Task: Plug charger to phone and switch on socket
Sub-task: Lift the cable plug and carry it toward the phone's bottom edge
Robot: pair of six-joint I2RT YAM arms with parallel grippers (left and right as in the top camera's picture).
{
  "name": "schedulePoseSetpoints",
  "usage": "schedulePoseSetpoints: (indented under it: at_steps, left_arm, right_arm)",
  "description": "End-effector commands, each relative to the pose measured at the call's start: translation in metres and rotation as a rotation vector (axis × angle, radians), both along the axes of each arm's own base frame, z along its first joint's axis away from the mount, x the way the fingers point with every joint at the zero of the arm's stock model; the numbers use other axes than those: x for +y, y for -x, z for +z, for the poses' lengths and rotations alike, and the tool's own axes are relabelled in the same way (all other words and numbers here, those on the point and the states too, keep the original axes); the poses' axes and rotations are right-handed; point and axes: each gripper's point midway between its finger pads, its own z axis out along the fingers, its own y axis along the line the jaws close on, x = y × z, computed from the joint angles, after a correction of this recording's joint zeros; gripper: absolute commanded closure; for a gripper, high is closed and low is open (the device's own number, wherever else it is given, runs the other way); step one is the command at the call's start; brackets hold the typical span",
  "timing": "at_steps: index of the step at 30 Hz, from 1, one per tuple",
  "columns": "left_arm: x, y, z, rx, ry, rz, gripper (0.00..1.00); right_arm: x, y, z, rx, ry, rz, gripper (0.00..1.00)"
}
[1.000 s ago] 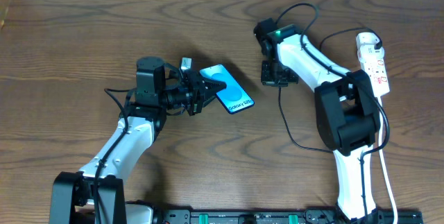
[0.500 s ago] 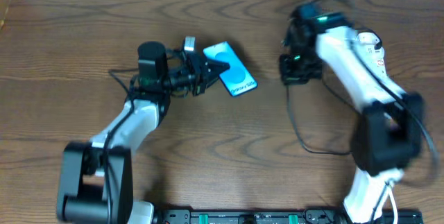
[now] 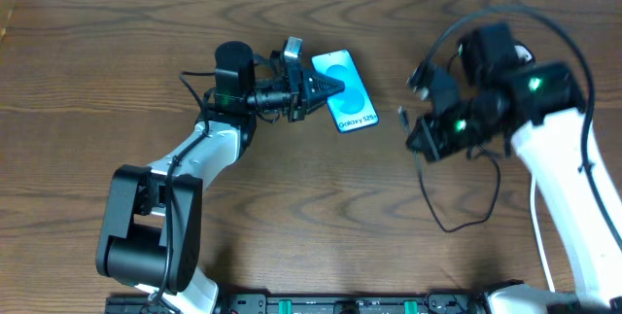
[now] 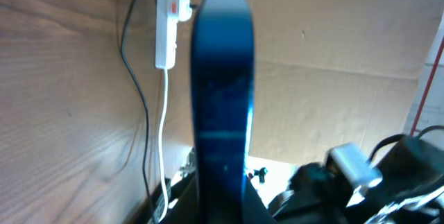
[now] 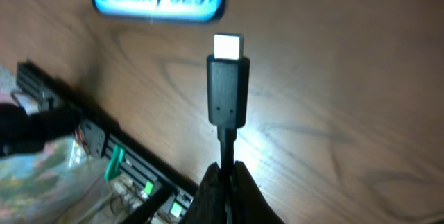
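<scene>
**Both grippers loaded, plug tip facing the phone**

Your left gripper [image 3: 326,88] is clamped on the phone [image 3: 352,110], gripping the middle of its left long edge. The cyan screen faces up near the middle of the table [image 3: 292,217]. From the left wrist you see the phone edge-on, running straight out from the fingers. It may be lifted clear of the wood, but the overhead view does not settle that.

Your right gripper [image 5: 225,179] is pinched together on the charger [image 5: 227,92] just behind its plug tip. The tip points at the phone's lower end, near it but not touching. The black cable [image 3: 428,192] hangs in a loop below the gripper.

The socket [image 4: 165,26] shows in the left wrist view, and its top end also in the overhead view. It lies on the wood well apart from the phone, with its white cord [image 4: 165,134] trailing away.
</scene>
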Motion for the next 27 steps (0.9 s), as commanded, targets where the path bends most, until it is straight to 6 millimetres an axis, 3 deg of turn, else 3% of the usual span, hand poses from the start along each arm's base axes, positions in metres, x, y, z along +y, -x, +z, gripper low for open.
schedulePoseSetpoints:
  at_steps: [1,7,11,20,27]
  left_arm:
    - [-0.001,0.004,0.015,-0.034,0.024,-0.049,0.93]
    - [-0.002,0.006,0.015,-0.057,0.024,-0.063,0.92]
    - [-0.002,0.006,0.015,-0.107,0.018,-0.070,0.93]
    - [-0.001,0.001,0.014,-0.127,0.005,-0.038,0.92]
    - [-0.001,-0.002,0.013,-0.128,0.001,-0.024,0.93]
  right_arm:
    - [0.008,0.023,-0.020,0.049,-0.015,0.015,0.99]
    - [0.030,0.041,-0.044,0.058,-0.015,0.081,0.99]
    - [0.042,0.036,-0.044,0.030,-0.025,0.070,0.99]
    - [0.046,0.024,-0.043,0.011,-0.023,-0.014,0.99]
    - [0.058,0.028,-0.036,0.031,-0.095,0.008,0.99]
